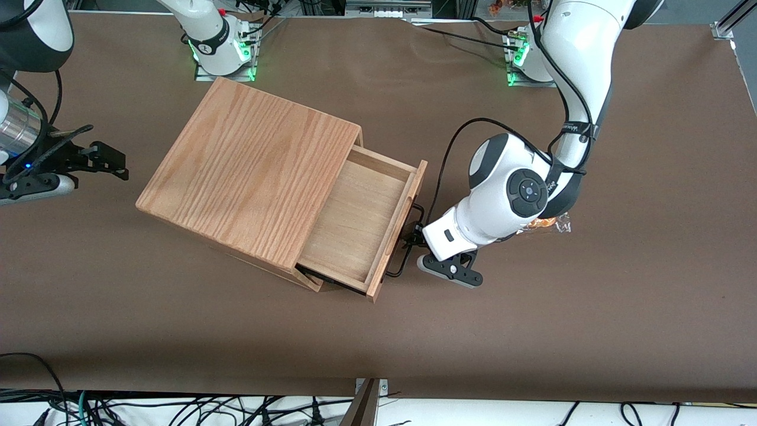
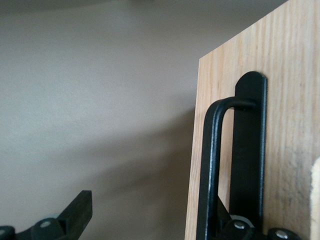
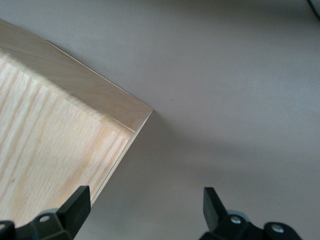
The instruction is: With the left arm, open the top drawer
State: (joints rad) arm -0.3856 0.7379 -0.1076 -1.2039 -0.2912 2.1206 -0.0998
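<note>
Much of the pincer (image 1: 414, 239) is hidden in the front view: the left arm (image 1: 508, 195) and its white wrist block cover it from above, and only dark bits of it show at the black bar handle (image 1: 408, 242) of the top drawer (image 1: 361, 222). The wrist view settles more. There one black finger (image 2: 75, 215) stands in open air off the drawer's wooden front, while the other finger (image 2: 240, 227) sits between the handle's rod (image 2: 210, 170) and the front panel, so the pincer stands wide with the rod passing between its fingers. Whether either finger presses on the rod cannot be made out, since both are cut off at the frame edge.

The top drawer is pulled well out of the wooden box (image 1: 254, 171), toward the working arm's end of the tabletop (image 1: 591, 307). Its pale, smooth plywood floor lies bare and its thin side walls show. Only the front view shows this interior; the wrist view shows only the drawer's outer face, light wood with fine straight grain, and the handle's rounded flat mounting plate with the bent rod rising from it.

The box's lid is a broad oak-grain panel with bold arched figure. The tabletop is matte brown. Beside the left arm, farther from the box, a crinkled orange and clear wrapper (image 1: 547, 223) peeks out, mostly covered by the arm.
</note>
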